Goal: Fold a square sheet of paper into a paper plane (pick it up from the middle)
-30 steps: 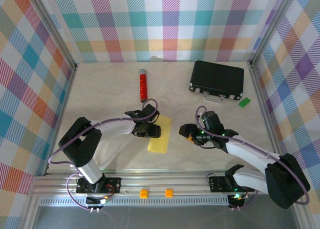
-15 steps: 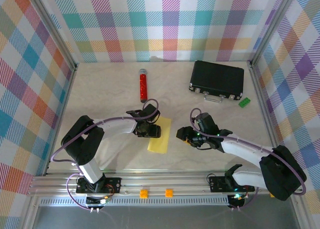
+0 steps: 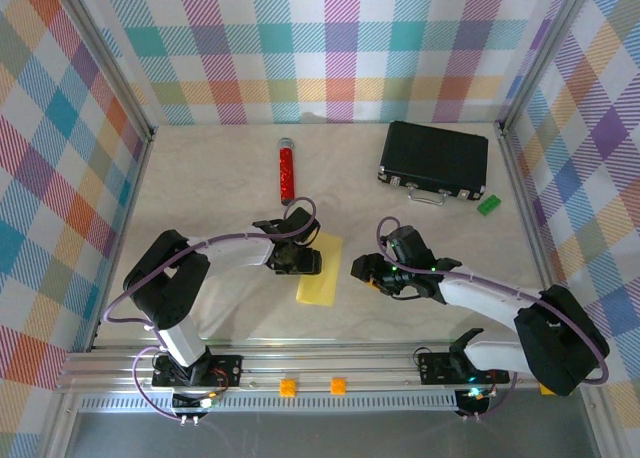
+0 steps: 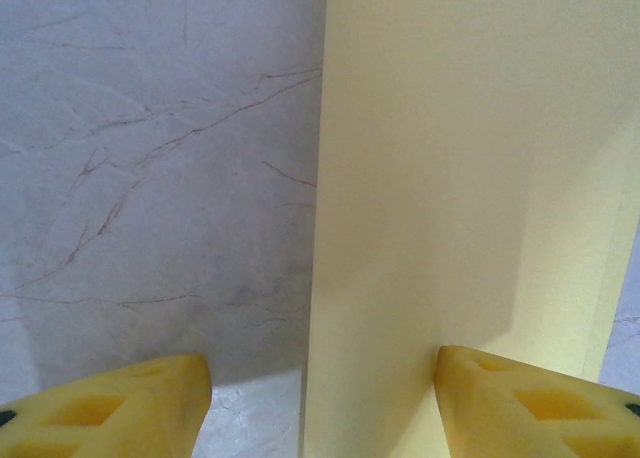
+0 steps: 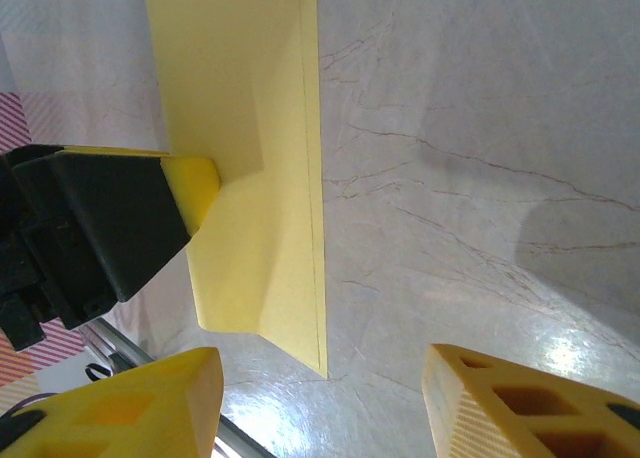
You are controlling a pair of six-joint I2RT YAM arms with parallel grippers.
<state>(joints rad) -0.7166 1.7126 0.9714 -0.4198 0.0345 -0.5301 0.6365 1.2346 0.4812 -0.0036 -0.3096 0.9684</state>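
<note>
While left pincer (image 3: 314, 262) rests spread on folded yellow sheet (image 3: 322, 286), right pincer (image 3: 357, 271) hangs released beside it.

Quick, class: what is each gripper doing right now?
Left gripper: open, one finger on the yellow paper.
Right gripper: open, holding nothing.

Red cylinder (image 3: 286, 172) lying at back of marble-look table (image 3: 200, 188), left of centre, grey cap toward back wall. Black case (image 3: 435, 158) flat at back right, handle on near side. Small green block (image 3: 488, 205) just beside case's near-right corner. Plaid walls (image 3: 330, 48) on three sides. Two orange tabs (image 3: 288, 386) on front rail (image 3: 400, 363).
</note>
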